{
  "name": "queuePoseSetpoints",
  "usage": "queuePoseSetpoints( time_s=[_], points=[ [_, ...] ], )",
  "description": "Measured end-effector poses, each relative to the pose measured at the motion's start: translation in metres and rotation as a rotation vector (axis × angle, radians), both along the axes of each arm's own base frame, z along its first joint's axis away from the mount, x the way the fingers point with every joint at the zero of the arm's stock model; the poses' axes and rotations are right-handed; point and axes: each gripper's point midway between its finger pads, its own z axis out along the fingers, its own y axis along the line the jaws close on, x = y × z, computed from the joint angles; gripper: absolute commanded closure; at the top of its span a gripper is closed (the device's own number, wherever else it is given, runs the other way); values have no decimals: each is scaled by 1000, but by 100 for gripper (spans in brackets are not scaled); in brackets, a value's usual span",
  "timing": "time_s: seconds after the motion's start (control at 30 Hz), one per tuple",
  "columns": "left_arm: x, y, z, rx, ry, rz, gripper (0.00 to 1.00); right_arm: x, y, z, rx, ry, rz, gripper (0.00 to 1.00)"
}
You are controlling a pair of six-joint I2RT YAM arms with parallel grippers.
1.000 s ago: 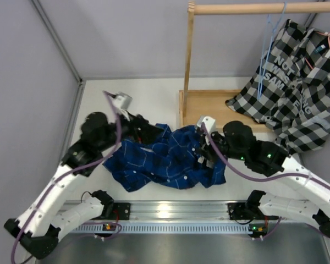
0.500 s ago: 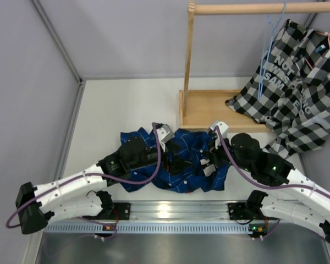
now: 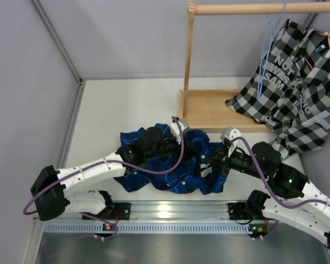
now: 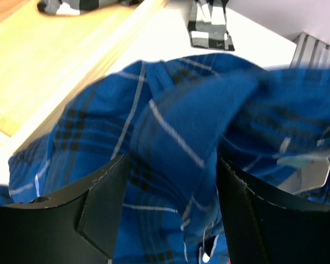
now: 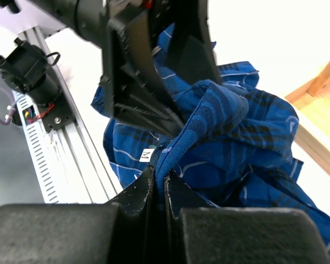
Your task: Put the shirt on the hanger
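Right wrist view — the right tool (image 5: pixel 158 177), its 2 fingers pressed together, pinches a fold of the dark blue shirt (image 5: pixel 236 132). Opposite, the left tool (image 4: pixel 173 187) is spread wide, straddling a raised ridge of the same cloth. The shirt lies crumpled on the white desk (image 3: pixel 126 104) before the wooden rack (image 3: pixel 209 110). Beyond, the pale-blue hanger (image 3: pixel 262 71) hangs from the rod (image 3: pixel 253 8) — against a black-and-white checked shirt (image 3: pixel 297 93).
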Motion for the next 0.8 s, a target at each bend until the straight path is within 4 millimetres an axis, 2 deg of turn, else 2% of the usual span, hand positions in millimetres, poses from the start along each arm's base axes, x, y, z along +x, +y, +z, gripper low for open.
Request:
queuePoseSetpoints(
  time_s=[0.07,0.1,0.2,0.33,0.43,0.5,0.57,0.63,0.7,0.8],
  points=[
    [2,-2,4,-18,-9,-11,48,-2,2,-3,-3,2,16,98],
    [4,-4,5,-29,-13,-16,73,-3,2,-5,-7,5,22,98],
    [7,-8,4,-41,-17,-26,100,-3,2,-6,-9,6,25,95],
    [15,-5,3,-39,-8,34,100,5,-1,-7,-19,2,-25,96],
    [24,11,14,-41,-11,148,100,20,-5,-13,-57,6,-108,98],
    [27,26,37,-63,-29,226,100,36,-6,-17,-105,18,-178,97],
    [22,36,66,-102,-50,261,100,52,-3,-8,-126,13,-244,95],
    [15,43,97,-133,-67,286,100,69,0,10,-127,0,-315,86],
    [9,46,132,-160,-86,315,100,87,-3,35,-109,-23,-417,85],
    [1,40,175,-206,-92,351,100,102,-11,66,-63,-55,-526,67]
  ],
)
